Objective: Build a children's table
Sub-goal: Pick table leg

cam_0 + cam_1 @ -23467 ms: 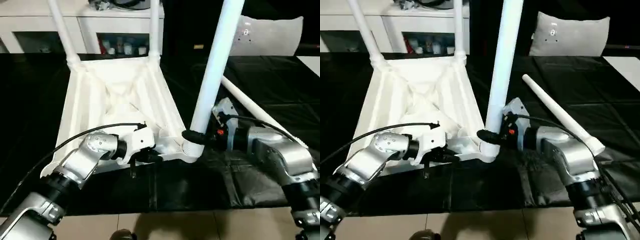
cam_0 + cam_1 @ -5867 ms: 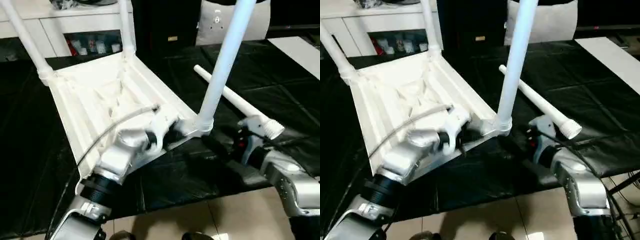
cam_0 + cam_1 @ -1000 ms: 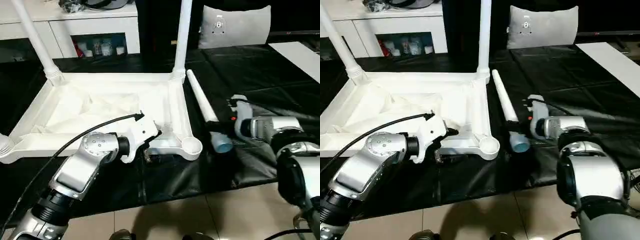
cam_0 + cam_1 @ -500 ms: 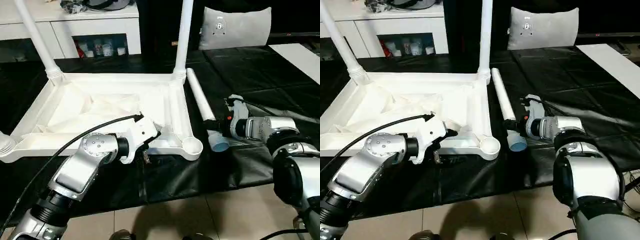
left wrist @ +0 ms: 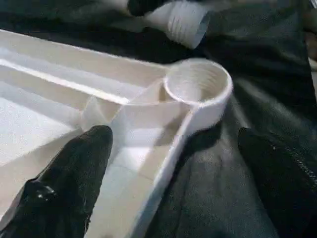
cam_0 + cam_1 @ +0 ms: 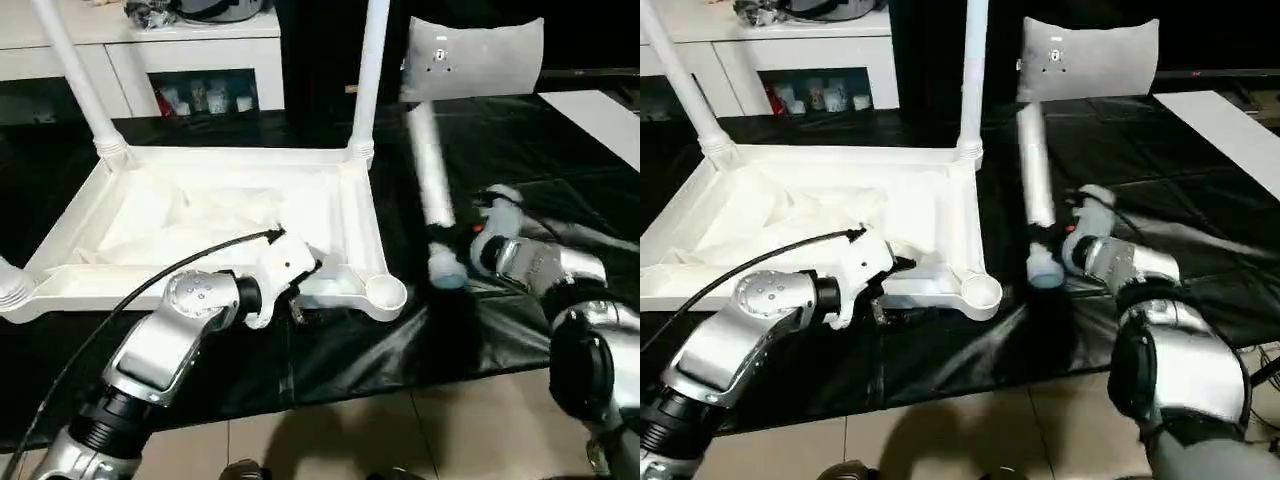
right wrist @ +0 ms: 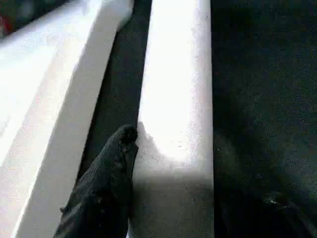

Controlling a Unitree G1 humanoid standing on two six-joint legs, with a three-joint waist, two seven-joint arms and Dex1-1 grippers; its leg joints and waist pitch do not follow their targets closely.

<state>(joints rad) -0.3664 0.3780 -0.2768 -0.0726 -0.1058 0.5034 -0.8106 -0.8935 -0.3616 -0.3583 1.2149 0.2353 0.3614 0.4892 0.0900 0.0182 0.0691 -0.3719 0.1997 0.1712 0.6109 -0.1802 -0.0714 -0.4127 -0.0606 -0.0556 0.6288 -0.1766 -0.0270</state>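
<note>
The upside-down white plastic ribbed tabletop (image 6: pixel 230 215) lies on the black-covered work table (image 6: pixel 560 160). The left gripper (image 6: pixel 296 296), fingers spread, straddles its near rim. Right of the empty corner socket (image 6: pixel 386 292), the right gripper (image 6: pixel 1048 258) is clamped on the loose white tapered tube leg (image 6: pixel 1036 185).

The loose leg (image 6: pixel 432 195) is smeared by motion blur, but its outline and tilt can still be read. The right end effector (image 6: pixel 452 252) at its threaded end is blurred too. Two standing legs (image 6: pixel 372 60), at 12 o'clock, are cut off by the top edge. The tabletop (image 6: pixel 200 215) runs past the 9 o'clock edge, its near rim partly hidden behind the left forearm (image 6: pixel 165 345).
</note>
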